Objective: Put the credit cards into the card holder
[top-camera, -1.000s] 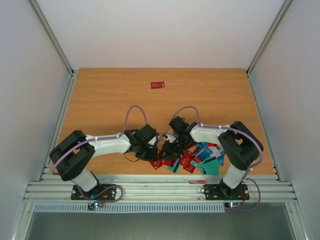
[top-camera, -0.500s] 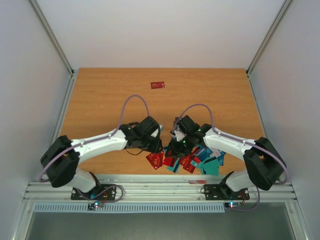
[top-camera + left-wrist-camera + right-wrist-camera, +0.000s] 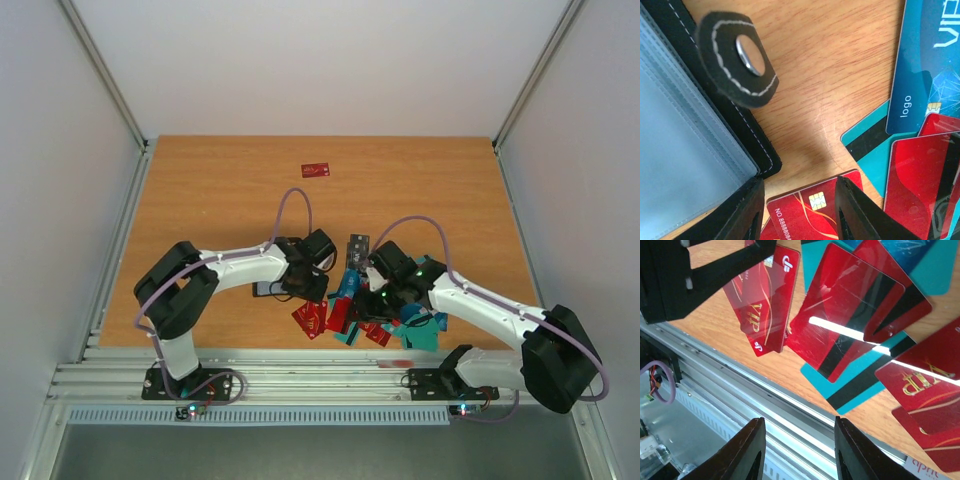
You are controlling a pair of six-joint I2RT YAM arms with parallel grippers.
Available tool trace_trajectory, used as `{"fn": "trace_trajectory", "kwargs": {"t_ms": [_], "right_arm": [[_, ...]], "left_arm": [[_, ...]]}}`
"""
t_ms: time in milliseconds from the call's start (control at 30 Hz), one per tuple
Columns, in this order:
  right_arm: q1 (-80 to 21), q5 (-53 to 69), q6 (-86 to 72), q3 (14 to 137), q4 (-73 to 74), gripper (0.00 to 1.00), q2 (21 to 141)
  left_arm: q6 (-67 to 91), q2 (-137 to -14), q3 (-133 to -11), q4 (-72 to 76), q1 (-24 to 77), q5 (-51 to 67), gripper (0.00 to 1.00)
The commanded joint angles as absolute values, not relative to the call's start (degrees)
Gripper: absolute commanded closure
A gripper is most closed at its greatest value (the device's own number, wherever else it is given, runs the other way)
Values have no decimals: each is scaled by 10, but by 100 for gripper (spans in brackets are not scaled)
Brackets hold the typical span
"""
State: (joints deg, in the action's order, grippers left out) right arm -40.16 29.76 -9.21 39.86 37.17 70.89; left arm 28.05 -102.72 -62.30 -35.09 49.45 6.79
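Left wrist view: card holder (image 3: 690, 150) open with pockets apparently empty, credit cards (image 3: 920, 180) loose on the desk (image 3: 830, 75), left gripper (image 3: 799, 200) and right gripper (image 3: 799, 440) jaws parted, holding nothing.

Red and teal credit cards (image 3: 340, 317) piled overlapping (1 red card (image 3: 316, 170) far back), black card holder (image 3: 687, 150) open

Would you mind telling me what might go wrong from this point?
The credit cards overlap in a heap, so the right gripper may drag several at once. Some lie near the table edge, where a nudge might push them onto the rail. The open card holder could slide if bumped.
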Motion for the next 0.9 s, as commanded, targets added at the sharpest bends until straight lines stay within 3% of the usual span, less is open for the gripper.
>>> {"fn": "trace_trajectory", "kwargs": {"t_ms": [0, 400, 867], "right_arm": [[-405, 279, -103, 384, 396, 61, 685], [-405, 288, -99, 385, 392, 61, 690], [-405, 317, -104, 384, 362, 60, 707]], "left_arm": [[289, -1048, -627, -357, 497, 63, 59], [354, -1034, -539, -304, 552, 89, 60], [436, -925, -482, -309, 577, 102, 60]]}}
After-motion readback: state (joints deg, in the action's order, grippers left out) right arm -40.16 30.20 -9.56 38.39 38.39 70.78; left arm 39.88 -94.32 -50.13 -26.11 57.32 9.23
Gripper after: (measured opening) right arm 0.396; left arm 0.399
